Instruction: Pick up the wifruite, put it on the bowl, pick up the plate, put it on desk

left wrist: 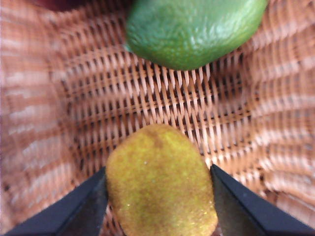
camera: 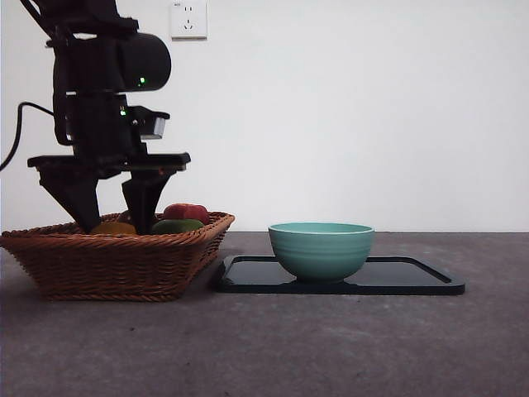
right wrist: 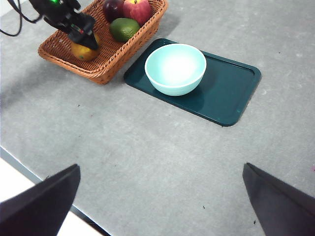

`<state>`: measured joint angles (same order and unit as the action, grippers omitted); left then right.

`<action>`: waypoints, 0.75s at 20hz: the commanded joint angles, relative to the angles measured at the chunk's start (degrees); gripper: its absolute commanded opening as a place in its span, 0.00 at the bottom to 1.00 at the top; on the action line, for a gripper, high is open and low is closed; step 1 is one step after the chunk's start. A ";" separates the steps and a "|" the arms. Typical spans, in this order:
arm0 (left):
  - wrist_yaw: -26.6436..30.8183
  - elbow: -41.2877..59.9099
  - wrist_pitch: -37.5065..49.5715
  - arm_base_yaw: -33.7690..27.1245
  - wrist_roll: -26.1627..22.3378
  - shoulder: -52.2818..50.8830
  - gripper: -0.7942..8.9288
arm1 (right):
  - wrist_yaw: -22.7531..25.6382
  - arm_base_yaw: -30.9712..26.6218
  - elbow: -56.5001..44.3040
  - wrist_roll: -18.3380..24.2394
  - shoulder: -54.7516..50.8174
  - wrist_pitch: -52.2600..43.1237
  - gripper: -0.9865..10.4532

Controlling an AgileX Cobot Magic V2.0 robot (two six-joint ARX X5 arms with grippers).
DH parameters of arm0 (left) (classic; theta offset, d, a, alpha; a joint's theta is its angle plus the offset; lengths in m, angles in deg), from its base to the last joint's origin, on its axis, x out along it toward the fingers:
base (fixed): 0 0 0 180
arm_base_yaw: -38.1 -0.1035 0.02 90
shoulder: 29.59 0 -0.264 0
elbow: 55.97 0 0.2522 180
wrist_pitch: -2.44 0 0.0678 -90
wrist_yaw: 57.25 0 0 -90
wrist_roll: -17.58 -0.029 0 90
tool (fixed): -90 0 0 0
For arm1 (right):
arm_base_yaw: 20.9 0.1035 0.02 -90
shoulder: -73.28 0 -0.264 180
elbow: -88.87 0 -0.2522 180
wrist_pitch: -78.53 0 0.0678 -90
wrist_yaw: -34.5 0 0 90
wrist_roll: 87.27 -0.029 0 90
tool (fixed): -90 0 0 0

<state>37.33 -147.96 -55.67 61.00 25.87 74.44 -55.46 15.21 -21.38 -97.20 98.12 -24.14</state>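
The wifruite [left wrist: 160, 196], a brownish-orange oval fruit, is held in my left gripper inside a wicker basket [camera: 116, 265] at the left; it also shows in the front view [camera: 113, 227] and the right wrist view [right wrist: 82, 52]. My left gripper [camera: 114, 222] reaches down into the basket, closed on the wifruite, with one jaw on each side of it. The mint-green bowl [camera: 321, 248] stands empty on a dark plate-like tray [camera: 405, 279] on the desk [camera: 331, 347]. My right gripper [right wrist: 161, 166] is open and empty, high above the near desk.
A green fruit [left wrist: 192, 29] lies just beyond the wifruite in the basket, with a red apple [right wrist: 138, 10] and a dark purple fruit [right wrist: 113, 7] further back. The tray lies right beside the basket. The desk's near edge [right wrist: 29, 172] is below the right gripper.
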 commanded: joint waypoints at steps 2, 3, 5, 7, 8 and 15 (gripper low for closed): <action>0.11 -0.66 0.55 0.09 -1.66 2.36 0.33 | -0.02 0.50 0.59 -0.57 0.09 -0.52 0.58; 0.11 -0.66 0.50 0.09 -1.70 2.62 0.33 | -0.02 0.50 0.59 -0.57 0.09 -0.52 0.58; 0.11 -0.66 0.48 0.09 -1.79 2.97 0.33 | 0.00 0.50 0.59 -0.57 0.09 -0.52 0.58; 0.11 -0.68 0.68 0.09 -1.86 2.97 0.34 | 0.00 0.50 0.59 -0.57 0.09 -0.52 0.58; 0.11 -0.76 0.61 0.09 -1.86 2.97 0.34 | 0.00 0.50 0.59 -0.57 0.09 -0.52 0.58; 0.09 -4.50 -3.10 -0.02 -1.84 2.71 0.63 | -0.04 0.50 0.59 -0.61 0.09 -0.50 0.58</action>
<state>37.33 -151.00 -59.19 60.82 24.47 76.06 -55.49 15.21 -21.38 -97.20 98.12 -24.14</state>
